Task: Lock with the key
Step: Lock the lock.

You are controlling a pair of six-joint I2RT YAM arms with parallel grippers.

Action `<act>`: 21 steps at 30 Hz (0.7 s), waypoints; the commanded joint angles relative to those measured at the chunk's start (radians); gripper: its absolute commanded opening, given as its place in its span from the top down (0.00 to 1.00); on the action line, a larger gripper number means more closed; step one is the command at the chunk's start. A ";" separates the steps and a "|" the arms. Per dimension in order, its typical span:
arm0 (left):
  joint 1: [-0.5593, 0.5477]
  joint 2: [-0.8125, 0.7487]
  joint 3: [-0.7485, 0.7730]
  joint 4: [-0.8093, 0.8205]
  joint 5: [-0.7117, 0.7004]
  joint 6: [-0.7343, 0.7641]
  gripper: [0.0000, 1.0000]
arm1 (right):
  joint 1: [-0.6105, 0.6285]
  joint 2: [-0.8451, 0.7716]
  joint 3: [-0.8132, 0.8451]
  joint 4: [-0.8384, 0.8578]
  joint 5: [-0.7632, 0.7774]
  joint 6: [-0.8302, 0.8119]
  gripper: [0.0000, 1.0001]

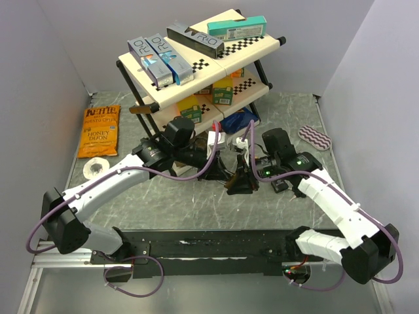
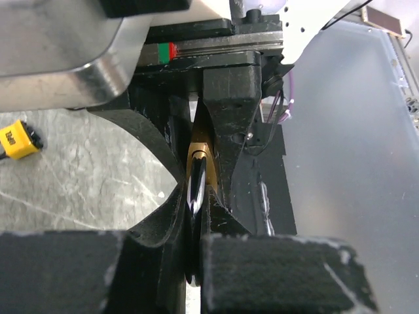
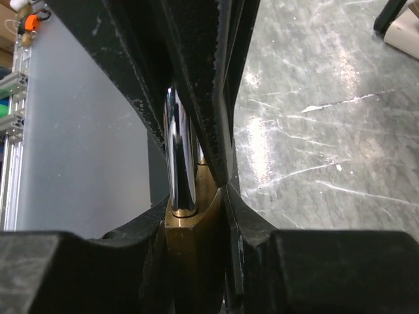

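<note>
A brass padlock (image 3: 191,252) with a chrome shackle (image 3: 179,154) sits between the fingers of my right gripper (image 3: 196,216), which is shut on its body. My left gripper (image 2: 195,219) faces it nose to nose and is shut on the padlock's shackle, which is edge-on between the pads. The shackle runs into the brass body (image 2: 199,154). In the top view both grippers meet over the table's middle, the left gripper (image 1: 221,169) and the right gripper (image 1: 247,175). The lock itself is partly covered there.
A two-tier rack (image 1: 255,49) with boxes stands just behind the grippers. A chips bag (image 1: 99,131) and a tape roll (image 1: 96,168) lie at the left. A striped pad (image 1: 316,139) lies at the right. A small yellow part (image 2: 18,138) lies on the marbled table (image 3: 327,131).
</note>
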 commanded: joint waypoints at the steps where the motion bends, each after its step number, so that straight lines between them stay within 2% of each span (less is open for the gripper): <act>1: -0.100 0.019 0.046 0.398 0.129 0.048 0.99 | 0.055 -0.001 0.047 0.407 -0.172 0.068 1.00; 5: -0.051 -0.020 0.023 0.296 0.141 0.102 0.99 | -0.005 -0.035 0.047 0.306 -0.163 -0.016 1.00; 9: -0.001 -0.069 0.004 0.205 0.131 0.136 0.99 | -0.074 -0.056 0.073 0.111 -0.134 -0.139 0.99; 10: 0.016 -0.072 0.006 0.199 0.126 0.140 0.99 | -0.083 -0.063 0.075 0.085 -0.098 -0.161 0.90; 11: 0.028 -0.076 0.013 0.196 0.124 0.139 0.99 | -0.097 -0.064 0.076 0.065 -0.088 -0.194 0.73; 13: 0.056 -0.087 0.016 0.208 0.129 0.122 0.99 | -0.152 -0.066 0.085 0.011 -0.086 -0.218 0.54; 14: 0.064 -0.092 0.016 0.217 0.131 0.116 0.99 | -0.169 -0.066 0.091 0.000 -0.086 -0.228 0.34; 15: 0.071 -0.102 0.015 0.231 0.132 0.107 0.99 | -0.187 -0.064 0.111 -0.015 -0.083 -0.228 0.26; 17: 0.088 -0.112 0.006 0.289 0.138 0.062 0.99 | -0.209 -0.060 0.133 -0.049 -0.073 -0.237 0.17; 21: 0.096 -0.139 -0.016 0.410 0.144 -0.022 0.99 | -0.212 -0.069 0.151 -0.041 -0.089 -0.225 0.10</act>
